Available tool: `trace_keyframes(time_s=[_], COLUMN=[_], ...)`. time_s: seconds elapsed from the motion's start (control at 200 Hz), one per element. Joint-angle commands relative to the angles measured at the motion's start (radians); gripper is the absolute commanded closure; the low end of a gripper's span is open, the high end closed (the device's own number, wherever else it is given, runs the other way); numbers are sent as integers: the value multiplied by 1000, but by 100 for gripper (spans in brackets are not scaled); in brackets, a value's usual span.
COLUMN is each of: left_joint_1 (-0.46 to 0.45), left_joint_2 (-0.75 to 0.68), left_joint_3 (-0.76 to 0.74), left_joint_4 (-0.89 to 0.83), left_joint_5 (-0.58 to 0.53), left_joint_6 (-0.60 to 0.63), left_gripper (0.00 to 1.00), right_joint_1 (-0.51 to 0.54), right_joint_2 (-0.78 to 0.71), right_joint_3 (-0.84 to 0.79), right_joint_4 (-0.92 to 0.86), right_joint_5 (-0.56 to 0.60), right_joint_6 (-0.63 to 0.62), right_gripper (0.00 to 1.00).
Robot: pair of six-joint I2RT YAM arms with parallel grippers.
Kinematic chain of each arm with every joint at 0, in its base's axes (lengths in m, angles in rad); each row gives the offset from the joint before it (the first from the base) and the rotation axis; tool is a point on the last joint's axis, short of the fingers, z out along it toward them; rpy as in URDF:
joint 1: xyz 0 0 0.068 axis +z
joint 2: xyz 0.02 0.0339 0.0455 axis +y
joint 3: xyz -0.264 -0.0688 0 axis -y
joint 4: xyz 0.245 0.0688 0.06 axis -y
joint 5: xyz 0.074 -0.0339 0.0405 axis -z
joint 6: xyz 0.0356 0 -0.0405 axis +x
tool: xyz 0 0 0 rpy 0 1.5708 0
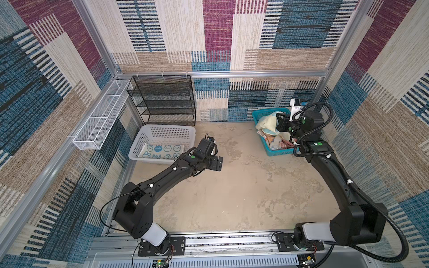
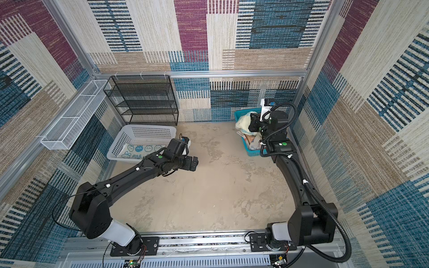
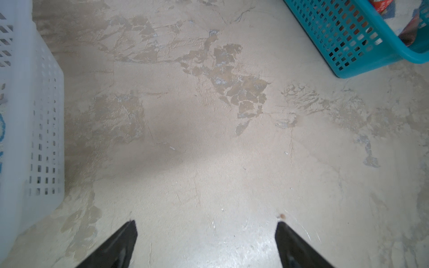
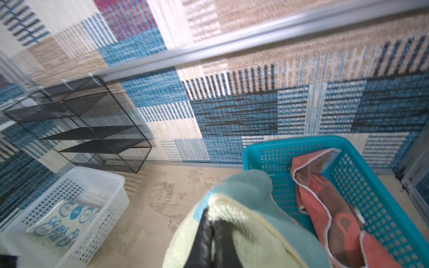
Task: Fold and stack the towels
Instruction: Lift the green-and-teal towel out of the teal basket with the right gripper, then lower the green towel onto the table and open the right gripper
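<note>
Right end effector [image 4: 212,217], lower centre, pinches a pale yellow towel [image 4: 250,232] over the teal basket [image 4: 371,185]; left end effector [image 3: 206,222] gapes empty. One blue-faced towel [image 1: 160,150] lies folded; the coral towel [image 4: 325,208] waits.

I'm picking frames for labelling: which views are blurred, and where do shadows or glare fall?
Right wrist view: wall and rail smeared, pale yellow towel soft near the lens. Left wrist view: tabletop sharp, a soft shadow across it, sheen by the left hand; white basket out of focus. Both top views: even light, crisp.
</note>
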Motion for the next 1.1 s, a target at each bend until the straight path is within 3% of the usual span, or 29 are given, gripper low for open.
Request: trace_keyframes(time_s=[0.0,0.22,0.401,0.676,0.921,1.097], left_joint_1=[0,0,0,0,-9,-11], left_joint_2=[-21,-81,-140,-201,-191,-199], left_joint_3=[-13,-60,-102,-154,-168,-180], left_joint_4=[27,39,38,52,67,73], left_joint_5=[-24,-58,-73,-28,2,-43], left_joint_6=[6,-9,-9,1,-17,-28], left_gripper=[3,3,3,3,3,4], right_joint_1=[31,164,254,287,337,424], right_joint_2=[-45,-43,-22,8,157,315], right_joint_3=[18,85,45,-117,-129,-64], right_joint_4=[5,-99,-118,-104,-80,-85], right_joint_5=[-132,-238,-294,-249,-229,-223], right_joint_6=[-47,-79,-49,-7,26,22], right_gripper=[100,100,100,100,100,100])
